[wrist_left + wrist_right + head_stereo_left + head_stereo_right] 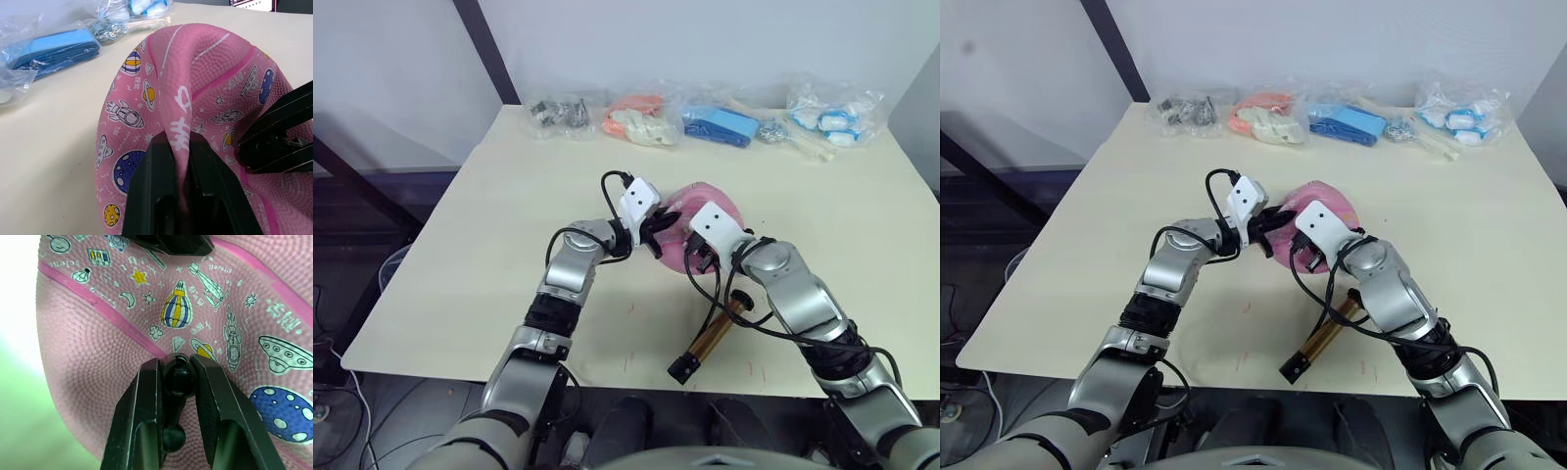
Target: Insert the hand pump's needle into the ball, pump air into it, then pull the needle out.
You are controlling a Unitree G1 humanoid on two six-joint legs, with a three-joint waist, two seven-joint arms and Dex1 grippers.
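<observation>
Our left gripper (182, 161) pinches a fold of the dented pink rubber ball (205, 88) to steady it; just beside, our right gripper (177, 377) clamps the needle's (176, 377) black fitting against the skin.

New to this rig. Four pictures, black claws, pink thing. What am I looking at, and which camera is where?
It is a humanoid robot with two arms, each ending in a two-finger black gripper. Two pictures come from the head camera's two eyes, looking down over the cream table. The other two come from wrist cameras looking along each gripper's fingers. The left gripper is pinching a fold of the ball, a pink, dented rubber ball with cartoon prints. The right gripper is shut on the needle's black fitting, pressed against the ball. The hand pump, a gold cylinder, lies on the table near the robot. Clear bags of small items line the far edge.
</observation>
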